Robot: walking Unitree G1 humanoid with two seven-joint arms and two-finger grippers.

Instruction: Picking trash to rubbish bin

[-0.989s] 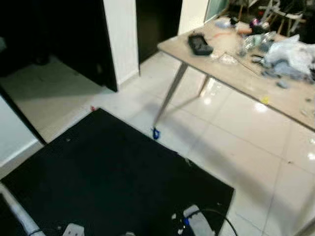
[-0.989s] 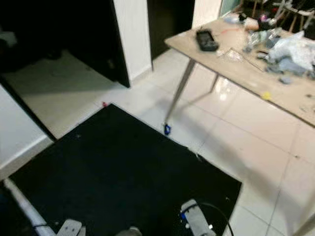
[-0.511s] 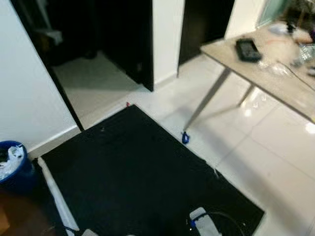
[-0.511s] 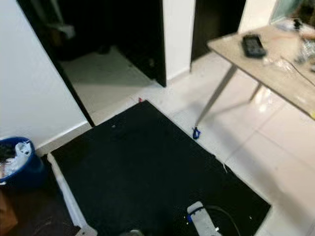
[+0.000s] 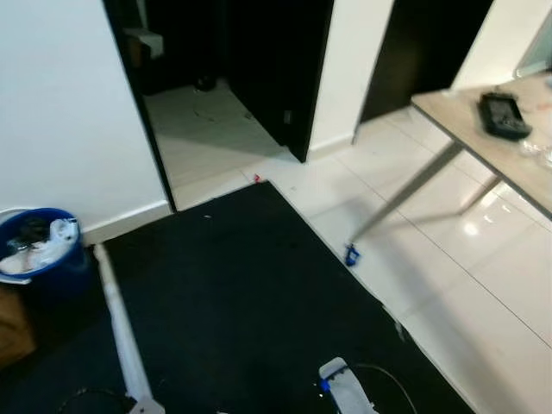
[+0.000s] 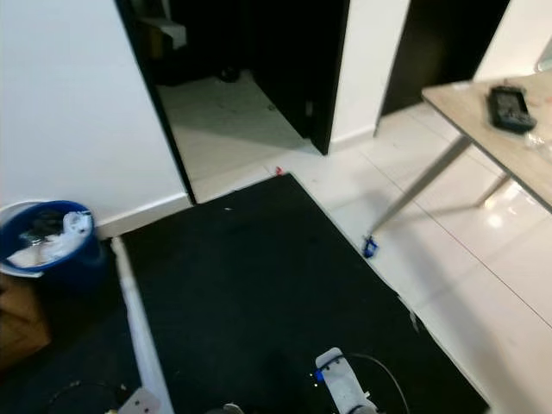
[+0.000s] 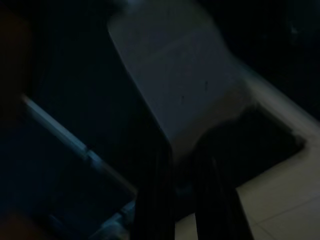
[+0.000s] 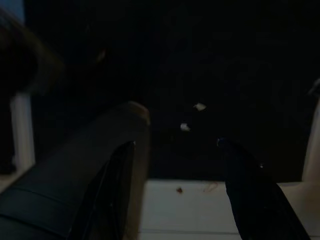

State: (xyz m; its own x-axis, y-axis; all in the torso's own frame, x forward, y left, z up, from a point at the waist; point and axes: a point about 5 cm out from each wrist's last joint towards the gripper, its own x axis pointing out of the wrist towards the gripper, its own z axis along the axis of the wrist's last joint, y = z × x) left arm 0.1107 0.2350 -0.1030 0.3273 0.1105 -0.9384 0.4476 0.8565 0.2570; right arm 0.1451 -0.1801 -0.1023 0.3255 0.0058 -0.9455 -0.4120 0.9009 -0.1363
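Fingers (image 8: 120, 185) of the right gripper (image 8: 175, 190) stand spread apart with nothing between them, over a black floor mat (image 5: 250, 293) flecked with small white scraps (image 8: 199, 106). The left gripper (image 7: 185, 200) is slightly open in its dark wrist view. A round blue rubbish bin (image 5: 39, 250) with crumpled white trash inside stands far left by the white wall (image 5: 60, 112). A pale wooden table (image 5: 500, 142) stands at the right.

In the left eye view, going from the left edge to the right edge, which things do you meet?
Blue rubbish bin → white strip beside the mat → small blue piece by the table leg → black device on the table.
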